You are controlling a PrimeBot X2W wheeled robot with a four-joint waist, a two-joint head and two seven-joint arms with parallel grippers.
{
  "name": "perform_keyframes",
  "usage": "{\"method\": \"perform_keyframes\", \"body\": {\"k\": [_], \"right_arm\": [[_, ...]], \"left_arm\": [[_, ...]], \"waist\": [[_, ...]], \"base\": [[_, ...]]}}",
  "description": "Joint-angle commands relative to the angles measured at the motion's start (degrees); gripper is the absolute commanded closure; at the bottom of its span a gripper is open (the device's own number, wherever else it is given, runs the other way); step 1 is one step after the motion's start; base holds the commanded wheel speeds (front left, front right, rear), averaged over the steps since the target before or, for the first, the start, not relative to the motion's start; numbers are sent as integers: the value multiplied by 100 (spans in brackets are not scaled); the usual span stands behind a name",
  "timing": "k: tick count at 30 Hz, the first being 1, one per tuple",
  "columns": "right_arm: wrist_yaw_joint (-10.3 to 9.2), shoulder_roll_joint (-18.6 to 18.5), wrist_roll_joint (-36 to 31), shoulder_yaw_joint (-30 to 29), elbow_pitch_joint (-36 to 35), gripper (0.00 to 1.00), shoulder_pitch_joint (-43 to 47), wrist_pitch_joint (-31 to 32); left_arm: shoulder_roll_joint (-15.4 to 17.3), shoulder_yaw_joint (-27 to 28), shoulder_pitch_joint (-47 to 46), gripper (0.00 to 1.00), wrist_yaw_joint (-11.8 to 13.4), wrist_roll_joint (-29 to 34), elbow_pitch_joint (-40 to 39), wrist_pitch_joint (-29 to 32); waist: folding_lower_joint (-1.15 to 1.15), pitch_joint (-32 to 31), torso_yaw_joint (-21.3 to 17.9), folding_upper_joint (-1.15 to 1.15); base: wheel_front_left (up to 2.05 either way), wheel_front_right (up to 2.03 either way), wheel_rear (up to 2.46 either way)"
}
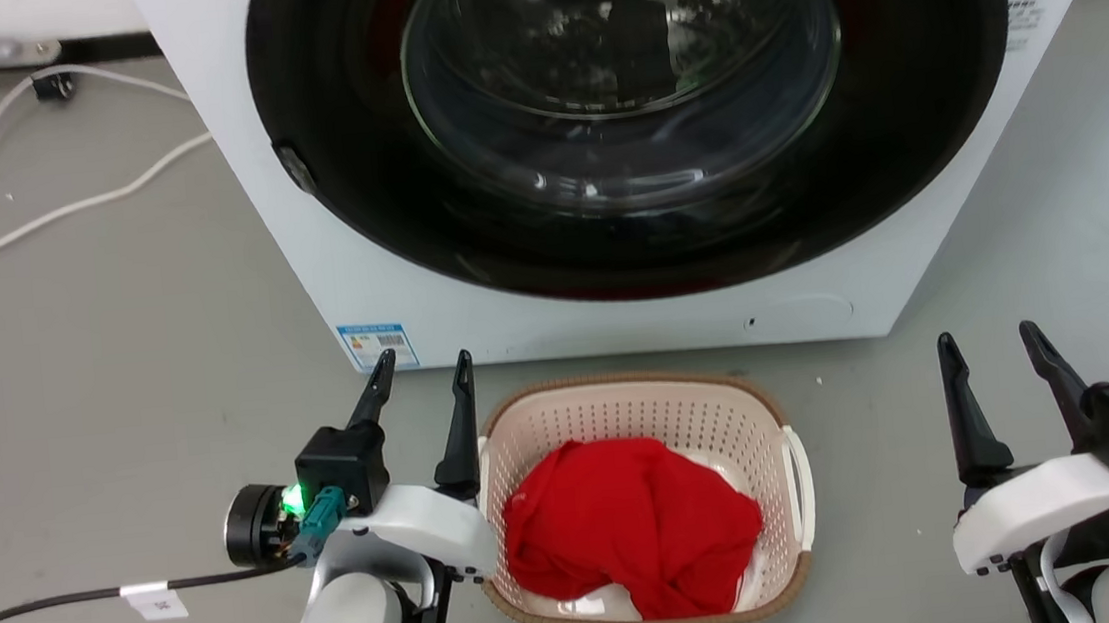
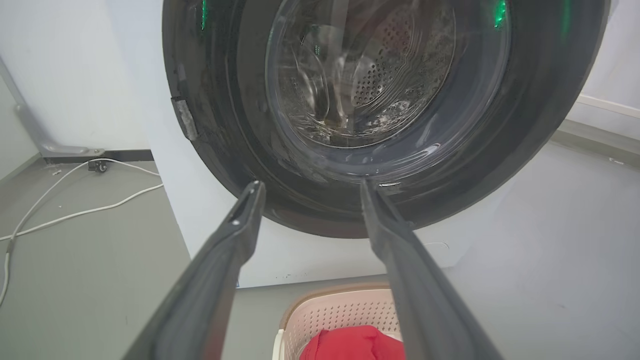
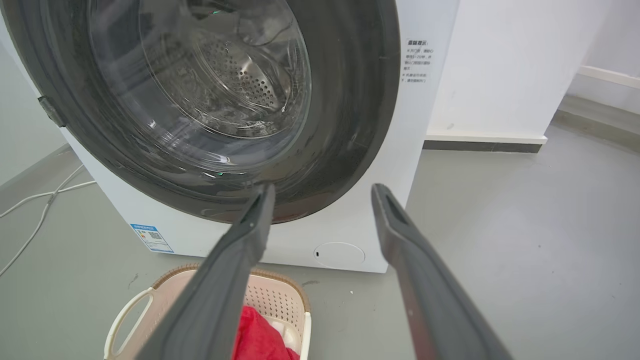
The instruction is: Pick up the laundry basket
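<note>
Right at the back stands a big white metal washing machine (image 1: pixel 616 321) with a round, shiny black door. Close in front of it, on the smooth grey floor (image 1: pixel 115 340), sits the rounded cream-pink plastic laundry basket (image 1: pixel 623 408). It has lots of little holes and a brown woven-look rim. A soft, crumpled red cloth (image 1: pixel 633 525) lies inside. The left gripper (image 1: pixel 424 358) is just beside the basket's left side, its 2 long dark fingers spread apart and holding nothing. The right gripper (image 1: pixel 986 334) is well apart on the other side, also spread and empty.
</note>
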Motion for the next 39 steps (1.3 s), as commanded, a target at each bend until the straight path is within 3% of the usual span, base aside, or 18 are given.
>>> {"method": "perform_keyframes", "body": {"k": [1,11,24,32,39], "right_arm": [[-1,2,27,12,83,0,-145,-29],[-1,3,134,154,1112,0,-995,-109],[-1,-1,452,621,3361,0,-2621,-418],[-1,4,1044,1324,4739,0,-3584,-520],[-2,3,1780,2209,5455,0,-4149,-464]], "left_arm": [[13,26,-124,0,-39,-29,98,-14],[171,227,-862,0,-230,-167,1067,-14],[478,293,-2166,0,-597,-643,2553,79],[768,114,-2836,0,-645,-1088,3352,560],[924,-225,-3137,0,-648,-1732,3677,1142]], "waist": [[0,298,-45,0],[0,1585,-225,0],[0,2966,-500,0],[0,3433,-665,0],[0,3704,-704,0]], "base": [[0,0,0],[0,0,0],[0,0,0],[0,0,0],[0,0,0]]}}
